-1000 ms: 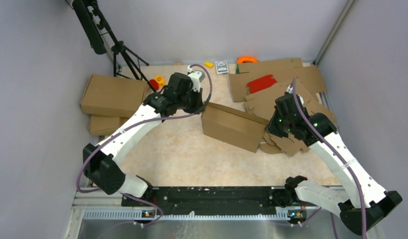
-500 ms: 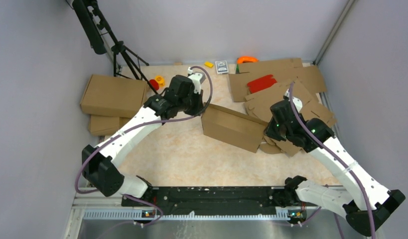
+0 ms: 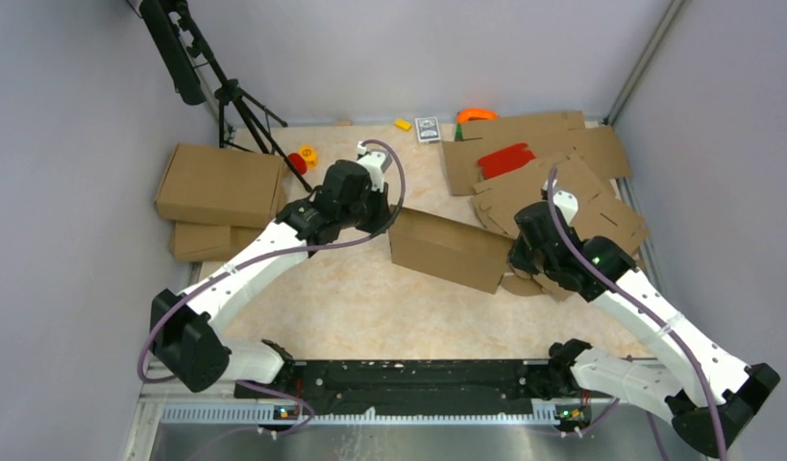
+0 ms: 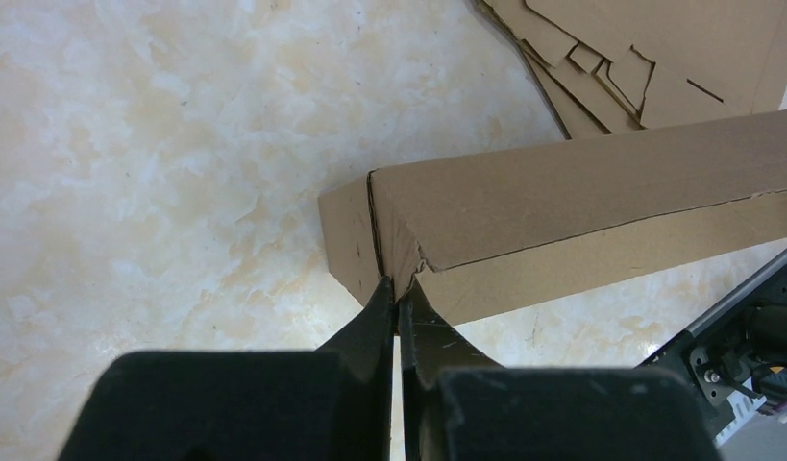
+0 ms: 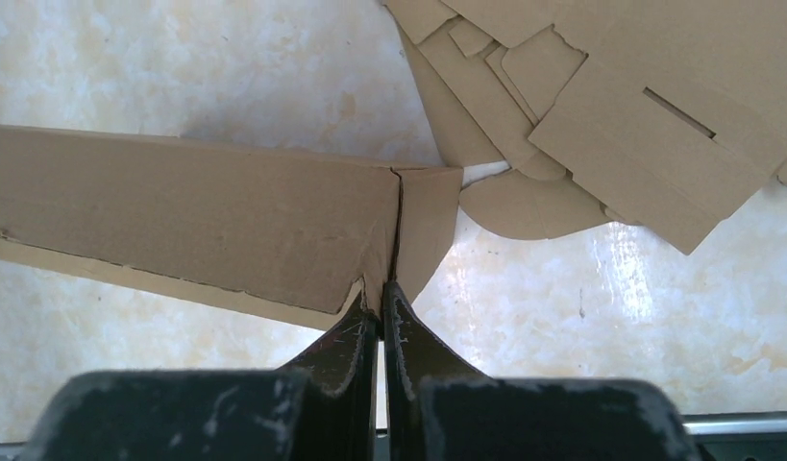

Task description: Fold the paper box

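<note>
Grip looks deliberate: your left gripper [image 4: 397, 291] and right gripper [image 5: 381, 291] each pinch shut on an opposite end corner of the paper box [image 3: 445, 250], mid-table beside the flat sheets [image 3: 601, 154], probably to hold its walls tucked.

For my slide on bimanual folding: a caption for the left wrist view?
Left gripper pinching a corner of the box over a marbled table, flat cardboard sheets beyond.

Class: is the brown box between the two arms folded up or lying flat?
Folded up: the paper box shows side walls meeting at creased corners.
</note>
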You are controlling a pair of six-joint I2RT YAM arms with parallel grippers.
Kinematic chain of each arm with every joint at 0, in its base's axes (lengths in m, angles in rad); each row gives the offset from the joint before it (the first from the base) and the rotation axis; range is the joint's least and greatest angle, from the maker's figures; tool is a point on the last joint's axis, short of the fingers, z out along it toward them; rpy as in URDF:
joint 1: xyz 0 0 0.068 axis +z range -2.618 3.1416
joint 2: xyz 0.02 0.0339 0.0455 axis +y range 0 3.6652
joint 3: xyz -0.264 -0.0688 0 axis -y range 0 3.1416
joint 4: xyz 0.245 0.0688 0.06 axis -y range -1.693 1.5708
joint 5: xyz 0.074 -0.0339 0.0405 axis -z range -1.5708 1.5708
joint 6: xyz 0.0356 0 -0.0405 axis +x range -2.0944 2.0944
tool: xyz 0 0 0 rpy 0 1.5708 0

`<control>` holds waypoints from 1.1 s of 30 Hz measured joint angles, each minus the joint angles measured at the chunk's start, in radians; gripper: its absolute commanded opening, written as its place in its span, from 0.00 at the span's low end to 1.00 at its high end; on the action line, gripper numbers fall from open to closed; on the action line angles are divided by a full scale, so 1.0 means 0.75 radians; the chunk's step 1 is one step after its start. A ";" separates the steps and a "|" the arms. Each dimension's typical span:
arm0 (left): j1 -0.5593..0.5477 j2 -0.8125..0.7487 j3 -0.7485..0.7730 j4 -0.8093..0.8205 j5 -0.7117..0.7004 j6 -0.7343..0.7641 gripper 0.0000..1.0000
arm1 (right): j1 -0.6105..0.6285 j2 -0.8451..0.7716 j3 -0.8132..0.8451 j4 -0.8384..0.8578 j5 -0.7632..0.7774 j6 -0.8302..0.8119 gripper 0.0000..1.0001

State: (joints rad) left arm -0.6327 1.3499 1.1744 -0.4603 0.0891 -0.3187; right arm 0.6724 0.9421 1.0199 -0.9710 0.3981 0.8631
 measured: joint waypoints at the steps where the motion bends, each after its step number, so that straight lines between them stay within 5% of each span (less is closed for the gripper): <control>1: -0.002 -0.008 -0.010 0.008 -0.002 -0.002 0.00 | 0.000 -0.003 -0.007 0.013 0.006 -0.013 0.00; 5: -0.006 -0.037 -0.051 0.050 -0.021 -0.007 0.00 | 0.000 -0.007 -0.030 0.072 0.020 -0.081 0.02; 12: -0.008 -0.111 -0.141 0.114 -0.041 -0.018 0.00 | -0.001 -0.016 -0.042 0.153 -0.064 -0.256 0.49; 21: -0.030 -0.137 -0.166 0.124 -0.079 -0.026 0.00 | -0.001 -0.122 -0.029 0.146 -0.283 -0.329 0.88; 29: -0.049 -0.152 -0.174 0.119 -0.134 -0.026 0.00 | -0.001 -0.123 0.069 0.150 -0.178 -0.189 0.88; 33: -0.050 -0.155 -0.174 0.112 -0.146 -0.026 0.00 | -0.001 -0.108 0.133 0.145 -0.071 -0.142 0.69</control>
State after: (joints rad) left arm -0.6704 1.2335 1.0435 -0.3763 -0.0204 -0.3386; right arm 0.6720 0.8612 1.1198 -0.8619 0.3447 0.7567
